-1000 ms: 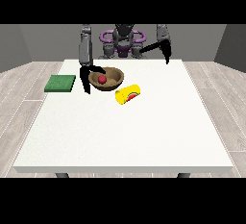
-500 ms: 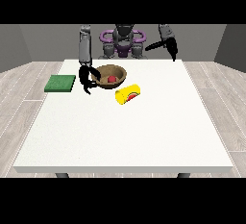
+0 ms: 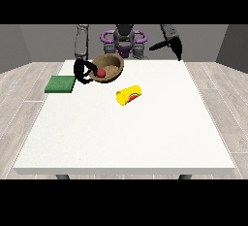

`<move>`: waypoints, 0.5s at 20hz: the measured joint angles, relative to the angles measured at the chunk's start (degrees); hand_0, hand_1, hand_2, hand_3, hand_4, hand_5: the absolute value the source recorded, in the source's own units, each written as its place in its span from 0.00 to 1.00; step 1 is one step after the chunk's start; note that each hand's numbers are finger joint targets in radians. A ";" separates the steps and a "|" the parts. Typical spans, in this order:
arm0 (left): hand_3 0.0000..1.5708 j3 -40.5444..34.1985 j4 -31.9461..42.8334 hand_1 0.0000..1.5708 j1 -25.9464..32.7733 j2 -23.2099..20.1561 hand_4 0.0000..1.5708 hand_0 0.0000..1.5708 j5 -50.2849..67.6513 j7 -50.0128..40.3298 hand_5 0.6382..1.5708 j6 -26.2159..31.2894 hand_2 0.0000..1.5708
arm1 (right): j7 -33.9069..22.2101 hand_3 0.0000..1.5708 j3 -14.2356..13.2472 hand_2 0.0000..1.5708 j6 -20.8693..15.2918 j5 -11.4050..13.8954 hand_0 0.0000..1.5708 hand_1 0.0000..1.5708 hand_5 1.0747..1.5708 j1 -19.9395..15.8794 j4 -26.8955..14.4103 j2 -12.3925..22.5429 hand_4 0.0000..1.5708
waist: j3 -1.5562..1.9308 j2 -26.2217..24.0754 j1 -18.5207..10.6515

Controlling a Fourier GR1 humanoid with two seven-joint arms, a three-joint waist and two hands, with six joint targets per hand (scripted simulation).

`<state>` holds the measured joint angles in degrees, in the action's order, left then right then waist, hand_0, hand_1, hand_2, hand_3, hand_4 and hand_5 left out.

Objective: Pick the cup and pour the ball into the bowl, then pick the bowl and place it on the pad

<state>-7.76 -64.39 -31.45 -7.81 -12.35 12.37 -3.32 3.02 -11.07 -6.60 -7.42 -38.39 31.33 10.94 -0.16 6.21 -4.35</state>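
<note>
A brown bowl [image 3: 113,64] hangs tilted above the table's far left part, its opening turned towards the camera. A red ball [image 3: 100,73] lies inside it near the lower rim. The hand at the view's left [image 3: 81,72] has its fingers curled round the bowl's left rim. A yellow cup [image 3: 129,94] with a red mark lies on its side on the table, in front of the bowl. The green pad [image 3: 60,84] lies flat at the table's left edge, left of that hand. The hand at the view's right [image 3: 177,49] is raised high over the far right, away from everything.
The white table [image 3: 126,133] stretches wide towards the camera. The robot's torso [image 3: 124,38] stands behind the far edge. Grey floor surrounds the table.
The bowl has risen off the table and tipped towards the camera, held by the hand at the view's left. The hand at the view's right has lifted higher and swung outward.
</note>
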 measured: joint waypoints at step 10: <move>0.00 -0.59 0.29 0.00 3.21 -0.18 0.00 0.00 0.36 2.26 1.00 -1.26 0.00 | -7.47 1.00 -4.24 1.00 8.21 -4.39 1.00 1.00 0.97 -0.61 2.21 10.42 0.68 | 0.14 -0.54 2.17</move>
<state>-8.35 -64.09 -28.24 -7.98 -11.99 14.63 -4.59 -4.45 -15.31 1.61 -11.81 -39.00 33.54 21.36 -0.02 5.67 -2.18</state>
